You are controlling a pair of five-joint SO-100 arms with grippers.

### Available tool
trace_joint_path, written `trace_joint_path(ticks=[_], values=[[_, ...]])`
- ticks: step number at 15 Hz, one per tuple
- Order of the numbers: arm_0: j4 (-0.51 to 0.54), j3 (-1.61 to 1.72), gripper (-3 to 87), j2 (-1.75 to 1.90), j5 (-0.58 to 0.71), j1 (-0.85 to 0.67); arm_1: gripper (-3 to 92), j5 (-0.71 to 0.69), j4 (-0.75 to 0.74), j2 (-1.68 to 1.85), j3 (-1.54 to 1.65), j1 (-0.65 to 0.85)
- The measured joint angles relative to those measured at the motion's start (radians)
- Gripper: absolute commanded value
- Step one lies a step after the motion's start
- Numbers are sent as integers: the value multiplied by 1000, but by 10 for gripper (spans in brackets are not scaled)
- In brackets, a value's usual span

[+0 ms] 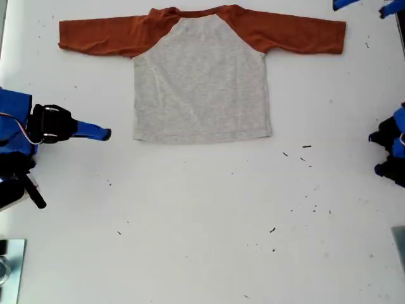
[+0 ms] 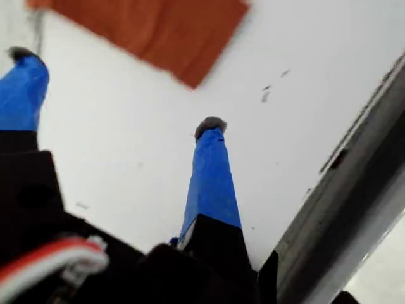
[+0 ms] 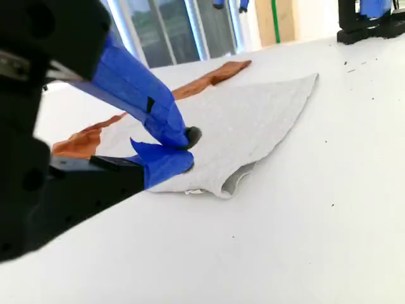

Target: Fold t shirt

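The first wrist view shows my first gripper (image 2: 120, 95) — jaws wide, above the white table (image 2: 126, 164) near a sleeve of the t shirt (image 2: 158, 28). My second gripper (image 3: 186, 149) — jaws nearly closed, empty — sits low beside the hem.

Your arms are blue plastic with black motor blocks. On my first end effector (image 2: 120, 95), both fingers (image 2: 211, 183) are wrapped in blue tape, each with a dark grey tip, and a red-and-white cable runs over its black base. My second end effector (image 3: 188, 149) wears the same blue tape, with a black mark on one finger.
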Motion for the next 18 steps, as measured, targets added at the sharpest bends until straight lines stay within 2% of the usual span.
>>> trace_joint_path(ticks=[5,7,8,9,12,13,15,18], values=[[0,0,-1,0,0,0,438,-6,-387,-318,118,-8],[2,0,-2,0,0,0,280,-11,-483,-422,121,-49],[2,0,-2,0,0,0,147,-17,-508,-451,120,-57],[2,0,-2,0,0,0,44,-28,-518,-485,120,-63],[2,0,-2,0,0,0,35,-52,-548,-471,106,-104],[2,0,-2,0,0,0,35,-61,-517,-405,124,-106],[2,0,-2,0,0,0,36,-84,-357,-290,87,-112],[2,0,-2,0,0,0,36,-63,-213,-35,20,-293]])
